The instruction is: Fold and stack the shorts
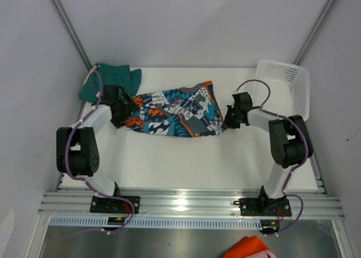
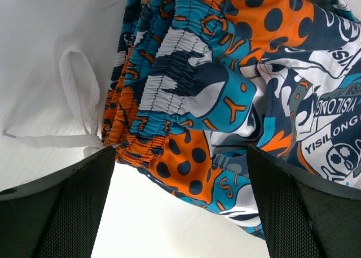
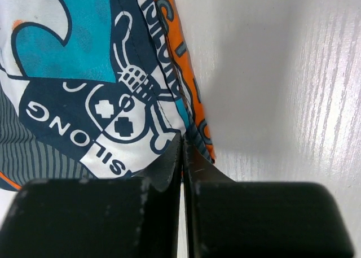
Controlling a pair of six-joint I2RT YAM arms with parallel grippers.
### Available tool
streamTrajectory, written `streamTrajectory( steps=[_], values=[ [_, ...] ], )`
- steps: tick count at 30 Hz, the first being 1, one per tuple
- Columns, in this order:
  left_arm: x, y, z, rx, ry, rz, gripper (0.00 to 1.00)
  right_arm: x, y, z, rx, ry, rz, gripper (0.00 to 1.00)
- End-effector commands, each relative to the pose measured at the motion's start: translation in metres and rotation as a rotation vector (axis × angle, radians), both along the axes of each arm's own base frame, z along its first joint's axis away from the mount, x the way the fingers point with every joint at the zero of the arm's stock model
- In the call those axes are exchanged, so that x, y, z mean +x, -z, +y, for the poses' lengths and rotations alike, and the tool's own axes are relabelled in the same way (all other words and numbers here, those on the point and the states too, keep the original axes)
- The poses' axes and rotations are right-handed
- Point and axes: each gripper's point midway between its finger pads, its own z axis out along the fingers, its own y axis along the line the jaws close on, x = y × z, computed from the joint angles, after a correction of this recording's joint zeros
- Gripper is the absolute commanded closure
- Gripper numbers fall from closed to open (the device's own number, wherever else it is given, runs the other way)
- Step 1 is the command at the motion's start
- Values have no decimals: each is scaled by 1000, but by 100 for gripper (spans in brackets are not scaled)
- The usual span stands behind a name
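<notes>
The printed shorts (image 1: 177,112) lie spread flat across the middle of the table, waistband to the left. The teal-green shorts (image 1: 113,78) lie bunched at the back left corner. My left gripper (image 1: 122,112) is open and low at the waistband end. In the left wrist view its jaws (image 2: 180,156) straddle the waistband corner of the printed shorts (image 2: 225,88), with the white drawstring (image 2: 84,100) to the left. My right gripper (image 1: 230,116) is at the leg-hem end. In the right wrist view it (image 3: 183,140) is shut, its tips pinching the hem edge of the printed shorts (image 3: 84,71).
A white mesh basket (image 1: 289,87) stands at the back right, just behind the right arm. A plain orange cloth (image 1: 251,248) lies below the table's front rail. Grey walls close in both sides.
</notes>
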Motion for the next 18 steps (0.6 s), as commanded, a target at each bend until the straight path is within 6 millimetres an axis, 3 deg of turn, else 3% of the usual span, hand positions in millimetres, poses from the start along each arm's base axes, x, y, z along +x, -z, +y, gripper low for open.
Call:
streamTrajectory(
  steps=[1, 2, 3, 7, 12, 14, 17, 18],
  values=[
    [7, -10, 6, 26, -11, -56, 1, 7, -2, -5, -31, 37, -39, 100],
    [6, -10, 6, 28, -14, -56, 1, 2, -4, -9, -38, 45, -42, 100],
    [3, -8, -6, 28, 12, -52, 1, 1, -6, -13, -60, 60, -50, 100],
    [-5, -7, -10, 20, 7, -68, 1, -18, -12, -40, -154, 105, -53, 100],
    [-13, -11, -22, 11, 25, -80, 1, -37, -24, -88, -315, 206, -82, 100],
    [-15, -11, -26, 31, 28, -88, 1, -40, -27, -93, -324, 209, -86, 100],
    [-20, -14, -33, 31, 33, -93, 1, -41, -34, -101, -362, 223, -93, 84],
    [-20, -16, -37, 27, 38, -101, 1, -38, -39, -102, -363, 230, -105, 74]
  ],
)
